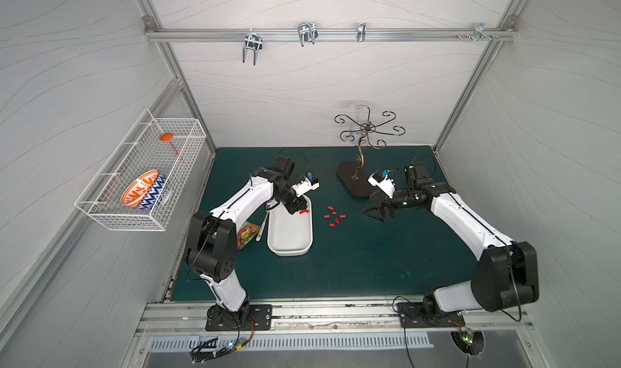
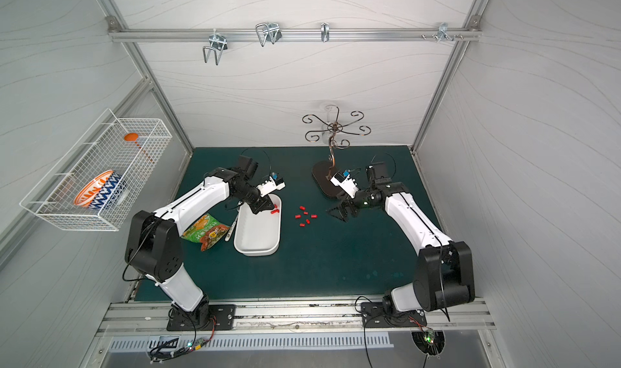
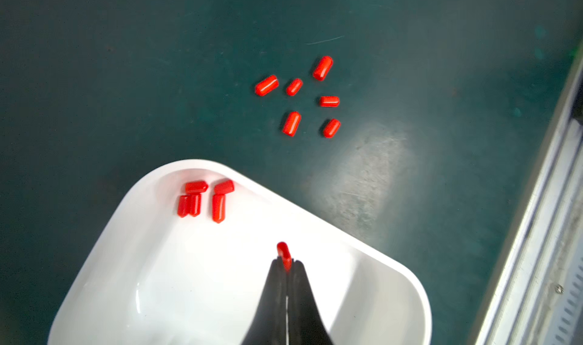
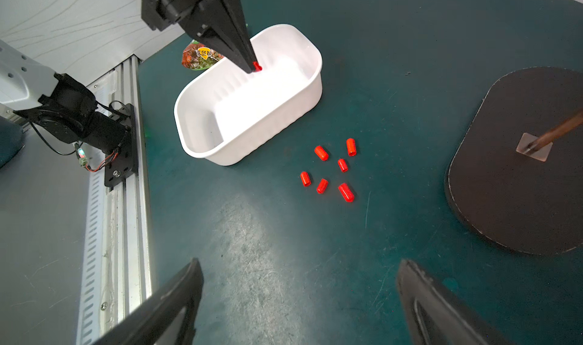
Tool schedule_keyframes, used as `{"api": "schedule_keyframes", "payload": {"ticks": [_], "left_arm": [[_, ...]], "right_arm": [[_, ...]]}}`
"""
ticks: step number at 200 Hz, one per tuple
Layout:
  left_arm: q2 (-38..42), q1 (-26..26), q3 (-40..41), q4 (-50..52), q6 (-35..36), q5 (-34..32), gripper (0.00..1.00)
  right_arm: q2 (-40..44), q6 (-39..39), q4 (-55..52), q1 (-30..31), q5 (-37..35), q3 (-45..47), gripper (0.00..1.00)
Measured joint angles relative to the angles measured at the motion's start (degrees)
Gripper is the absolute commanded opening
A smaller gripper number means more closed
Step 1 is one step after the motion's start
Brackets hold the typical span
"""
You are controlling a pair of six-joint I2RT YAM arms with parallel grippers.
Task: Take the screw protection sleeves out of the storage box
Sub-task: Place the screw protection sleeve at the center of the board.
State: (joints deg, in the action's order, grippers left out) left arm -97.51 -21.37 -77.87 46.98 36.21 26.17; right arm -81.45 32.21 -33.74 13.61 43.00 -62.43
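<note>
Your left white-and-black robot arm (image 1: pixel 242 198) bends at the elbow and tips its wrist down. Its black left gripper (image 3: pixel 286 262) is pinched tight on one tiny red plastic cap (image 3: pixel 283 251). Your right white-and-black robot arm (image 1: pixel 465 216) reaches in toward the middle. Its black right gripper (image 4: pixel 298 261) points down with both fingers (image 4: pixel 176 296) spread wide, holding nothing.

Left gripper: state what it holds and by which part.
The left gripper is shut on one red screw protection sleeve, pinched by one end between its fingertips over the storage box; the other end sticks out.
</note>
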Motion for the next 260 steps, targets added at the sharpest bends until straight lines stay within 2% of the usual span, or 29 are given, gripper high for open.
{"api": "schedule_keyframes", "payload": {"ticks": [51,97,131,173,231,260], "left_arm": [[-3.8,-9.6,-2.2,2.0,3.3,-0.2,0.0],[-12.3,-15.2,-5.5,0.8,4.8,-6.0,0.02],[-17.6,-16.6,-7.6,-0.5,5.7,-11.9,0.09],[-20.6,-16.6,-10.4,-1.3,5.7,-16.2,0.22],[-20.7,-16.6,-11.4,-1.2,5.6,-17.4,0.33],[-18.9,-16.1,-11.4,1.1,5.3,-15.7,0.37]], "right_arm": [[0.9,-3.7,1.8,-5.9,0.9,0.3,0.99],[1.7,-5.9,3.4,-8.1,-1.6,0.6,0.99],[1.7,-6.4,3.7,-8.1,-2.2,0.6,0.99],[1.7,-6.8,3.7,-8.1,-2.4,0.6,0.99],[1.7,-6.9,3.7,-8.1,-2.5,0.6,0.99],[1.9,-6.8,3.7,-8.1,-2.7,0.6,0.99]]}}
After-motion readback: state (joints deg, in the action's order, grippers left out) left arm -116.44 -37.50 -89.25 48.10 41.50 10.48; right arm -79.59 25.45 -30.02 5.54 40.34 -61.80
